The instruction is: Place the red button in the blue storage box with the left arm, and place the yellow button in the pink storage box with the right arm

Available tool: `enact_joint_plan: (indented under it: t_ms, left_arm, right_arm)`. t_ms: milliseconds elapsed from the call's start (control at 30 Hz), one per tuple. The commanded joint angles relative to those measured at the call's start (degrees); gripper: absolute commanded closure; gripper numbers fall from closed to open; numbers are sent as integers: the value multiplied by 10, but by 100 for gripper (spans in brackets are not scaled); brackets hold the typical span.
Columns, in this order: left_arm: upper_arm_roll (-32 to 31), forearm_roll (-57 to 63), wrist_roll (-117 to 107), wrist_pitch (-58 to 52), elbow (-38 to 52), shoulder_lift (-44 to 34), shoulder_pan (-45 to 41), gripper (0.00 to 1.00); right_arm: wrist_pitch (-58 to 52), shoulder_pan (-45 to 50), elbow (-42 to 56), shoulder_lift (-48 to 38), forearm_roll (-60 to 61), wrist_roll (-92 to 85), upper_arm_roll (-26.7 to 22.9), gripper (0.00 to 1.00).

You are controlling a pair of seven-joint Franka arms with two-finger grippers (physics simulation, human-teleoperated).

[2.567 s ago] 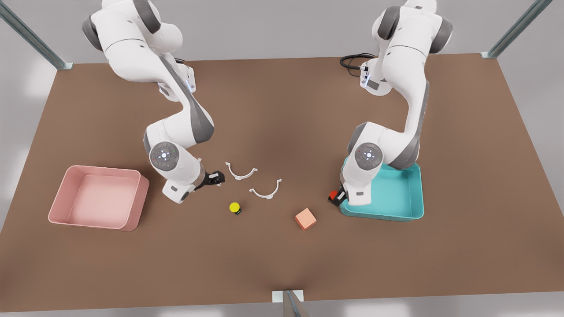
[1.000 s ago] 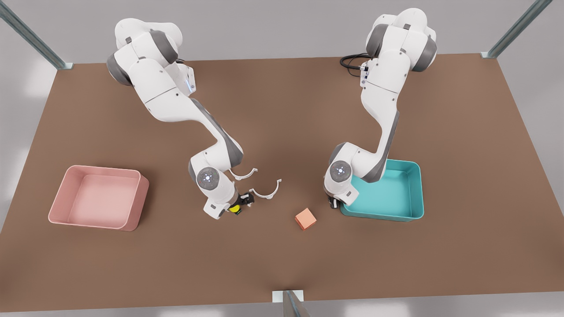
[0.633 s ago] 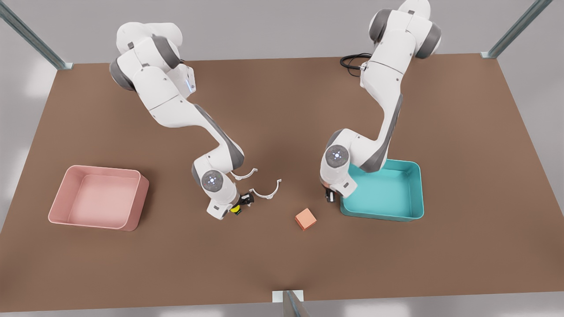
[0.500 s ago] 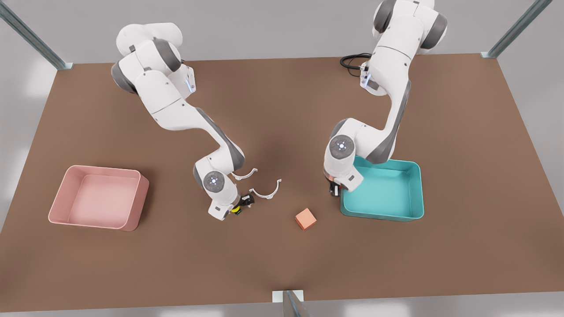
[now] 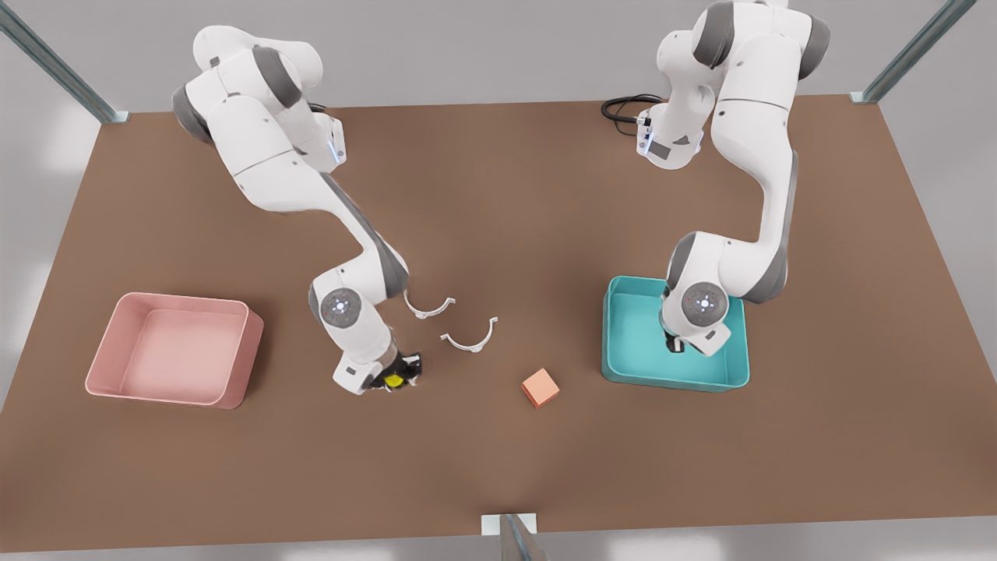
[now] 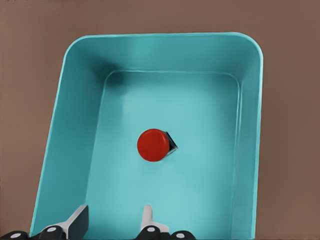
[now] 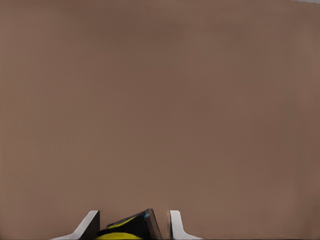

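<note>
Hanging over the blue storage box (image 5: pixel 674 378) at the front view's right, the left gripper (image 6: pixel 114 225) has its fingers spread and empty, and the red button (image 6: pixel 153 145) lies on the box floor near the middle, clear of every wall. To my eye that half of the job is done; the left arm only needs to lift straight up and out without clipping the rim.

Over at the front view's left, the right gripper (image 5: pixel 395 374) is low above the bench (image 5: pixel 498 452), its two fingers set close on either side of the yellow button (image 5: pixel 394 381), whose black base and yellow cap show between them in the right wrist view. It looks like a firm pinch, with the button carried. The pink storage box (image 5: pixel 101 366) sits well apart, further to the front view's left.

What's next, I'd judge, is a lift high enough to clear the pink wall, a sweep across, then a release low over the floor so the tiny thing doesn't bounce out.
</note>
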Motion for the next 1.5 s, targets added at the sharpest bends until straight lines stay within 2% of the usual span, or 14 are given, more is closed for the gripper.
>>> enact_joint_plan:
  t_ms: [0,67,200,400,533,600,867,1000,1033,1067,1200,1267,1400,1467]
  left_arm:
    - [0,-4,154,-7,-1,0,0,1]
    - [0,-4,153,-10,-1,-1,-2,0]
    - [-1,-2,216,-51,25,-23,-2,0]
    - [1,-18,791,-247,191,-101,23,0]
    - [-10,-46,1088,-261,192,-183,69,0]
    - [-36,-45,1120,-270,193,-217,96,0]
    - [-41,-45,1120,-292,199,-224,96,0]
    - [-40,-45,1120,-294,199,-222,96,0]
    - [-39,-46,1120,-293,199,-220,94,0]
    - [-39,-46,1121,-293,199,-221,94,0]
    - [-37,-46,1120,-294,199,-222,96,0]
    - [-36,-46,1120,-294,199,-223,96,0]
    - [-36,-45,1121,-293,199,-222,96,0]
    - [-36,-45,1120,-293,199,-222,96,0]
  right_arm:
    - [-53,-23,0,-16,-1,-7,8,52]
    - [-75,-90,0,-45,-1,-15,37,52]
    - [-116,-163,-1,-78,-2,-51,37,52]
    - [-194,-274,-48,-141,-4,-130,37,52]
    - [-186,-314,-129,-183,-3,-162,38,56]
    - [-144,-337,-164,-183,-3,-188,38,56]
    - [-110,-396,-175,-151,-3,-250,31,54]
    - [-103,-413,-175,-136,-4,-254,30,48]
    - [-103,-414,-174,-135,-3,-253,30,30]
    - [-97,-414,-169,-135,-3,-250,30,0]
    - [-89,-413,-138,-135,-3,-249,31,0]
    - [-123,-403,-75,-136,0,-247,38,0]
    - [-377,-316,123,-143,1,-160,50,0]
    - [-477,-289,175,-156,1,-44,107,0]
